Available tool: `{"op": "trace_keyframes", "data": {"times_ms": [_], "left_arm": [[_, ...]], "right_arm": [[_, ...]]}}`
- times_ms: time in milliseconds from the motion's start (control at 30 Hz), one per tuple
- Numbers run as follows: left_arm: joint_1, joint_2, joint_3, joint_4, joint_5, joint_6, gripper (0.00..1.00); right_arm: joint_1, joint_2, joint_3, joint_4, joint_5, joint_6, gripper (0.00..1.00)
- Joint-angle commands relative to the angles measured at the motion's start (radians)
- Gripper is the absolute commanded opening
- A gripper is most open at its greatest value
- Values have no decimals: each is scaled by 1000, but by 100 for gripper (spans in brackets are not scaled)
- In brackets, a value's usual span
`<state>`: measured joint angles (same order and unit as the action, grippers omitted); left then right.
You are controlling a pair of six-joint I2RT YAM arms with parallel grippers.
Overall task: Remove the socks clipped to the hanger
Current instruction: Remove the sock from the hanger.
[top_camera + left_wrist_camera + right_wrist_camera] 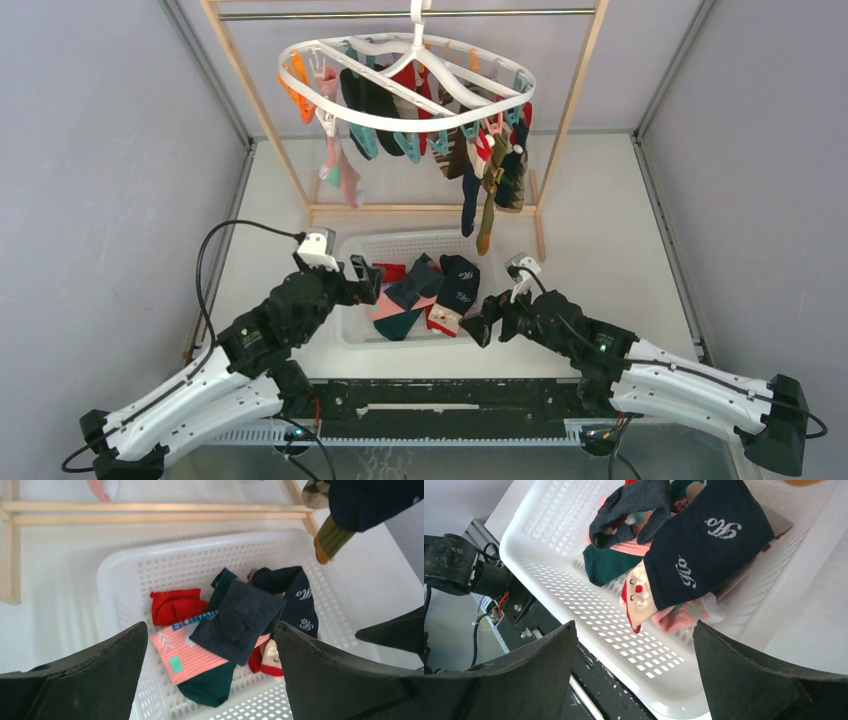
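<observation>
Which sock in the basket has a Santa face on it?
The cream-and-red sock poking out from under the navy sock with white script; no other sock in the basket shows a face.

Bright, even, soft shadows; sharp focus

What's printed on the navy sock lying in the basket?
Pale cursive lettering, repeated, on the navy sock; it shows best in the right wrist view.

Top: high and behind, facing forward and down across hanger (425,62) and basket (400,243), far off. Left wrist: close over basket, looking down into it. Right wrist: closer still, slanting across near rim. Shared by all three: basket, socks (440,285).
</observation>
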<state>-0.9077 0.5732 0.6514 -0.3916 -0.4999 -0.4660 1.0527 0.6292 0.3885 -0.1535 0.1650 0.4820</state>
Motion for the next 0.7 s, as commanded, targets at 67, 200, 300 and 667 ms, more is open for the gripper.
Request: {"op": "trace_keyframes", "data": {"times_ms": [67,200,300,667], "left_arm": [[-10,-87,-63,-29,19,-82,100],[-11,-116,-83,-35,31,-110,100],[-15,-111,-84,-34,45,-119,100],[-25,-138,-69,-32,38,-99,100]], "right_arm": [[-34,-63,-18,-33,-93,53,92],[-47,-110,-46,-57,-113,89,92],[-52,-150,-67,-70,-119,111,92],[-58,-218,-111,-40,-91,152,92]]}}
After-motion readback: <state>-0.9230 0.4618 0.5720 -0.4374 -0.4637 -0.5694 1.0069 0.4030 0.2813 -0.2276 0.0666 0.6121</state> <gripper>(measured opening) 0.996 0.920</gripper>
